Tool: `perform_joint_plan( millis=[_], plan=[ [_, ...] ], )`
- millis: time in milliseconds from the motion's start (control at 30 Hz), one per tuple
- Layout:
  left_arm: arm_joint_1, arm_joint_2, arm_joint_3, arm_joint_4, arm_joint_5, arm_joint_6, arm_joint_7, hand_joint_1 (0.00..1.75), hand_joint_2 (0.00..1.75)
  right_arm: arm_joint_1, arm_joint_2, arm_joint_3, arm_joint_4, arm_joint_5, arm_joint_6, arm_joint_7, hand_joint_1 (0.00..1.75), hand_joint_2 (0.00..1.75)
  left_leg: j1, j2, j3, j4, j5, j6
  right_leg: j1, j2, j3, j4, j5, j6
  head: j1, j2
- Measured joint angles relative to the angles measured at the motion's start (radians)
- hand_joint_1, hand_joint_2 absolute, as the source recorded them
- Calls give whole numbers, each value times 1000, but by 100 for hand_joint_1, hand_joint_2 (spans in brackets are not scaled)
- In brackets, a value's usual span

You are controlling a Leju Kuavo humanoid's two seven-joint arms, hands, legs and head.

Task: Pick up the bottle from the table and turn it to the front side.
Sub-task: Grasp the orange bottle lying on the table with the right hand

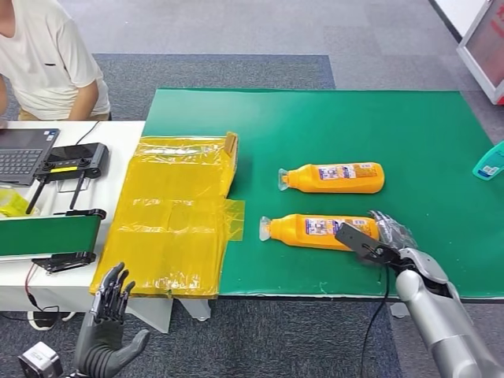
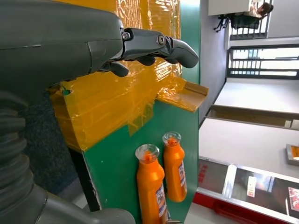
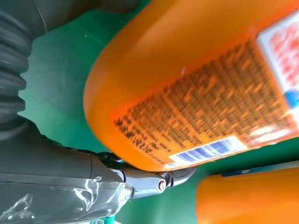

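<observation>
Right robot hand [image 1: 380,240]: at the base end of the nearer bottle [image 1: 320,231], fingers reaching over its end; the right wrist view shows a finger [image 3: 155,179] tucked against the bottle's underside, but whether the grip has closed I cannot tell.
Left robot hand [image 1: 110,319]: raised off the desk's front-left corner, fingers apart, holding nothing.
Nearer bottle: lying flat on the green mat [image 1: 416,142], near the front edge of the desk, barcode and small print facing up.
Long axis: runs side to side across the robot's front, cap toward the left, base toward the right robot hand.
Farther bottle [image 1: 333,178]: parallel, just behind the first, apart from it.
Nearer arm: the right by a wide margin; the left is well apart, past the yellow plastic sheet [image 1: 172,213].
Judgement: the coming roll should go about that long axis.
</observation>
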Motion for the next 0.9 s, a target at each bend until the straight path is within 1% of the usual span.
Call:
perform_joint_plan(
  millis=[333,600,767,900],
  plan=[
    [-10,14,-32,29,6,25,8,0,175,-87,26,82,100,20,-22,23,0,175,0,0,2,0,2,-1,0,0,2,0,2,0,0,0],
    [-13,25,-55,42,18,37,19,0,175,-126,49,138,136,49,-31,27,0,175,0,0,2,0,3,-1,0,0,2,0,3,0,0,0],
    [-14,29,-68,47,19,41,23,0,175,-148,64,182,154,70,-14,37,0,175,0,0,2,0,3,-1,0,0,2,0,3,0,0,0],
    [-16,38,-82,52,30,51,23,0,175,-177,66,218,186,64,33,35,0,175,0,0,3,0,3,-1,0,0,2,0,3,0,0,0]
  ],
)
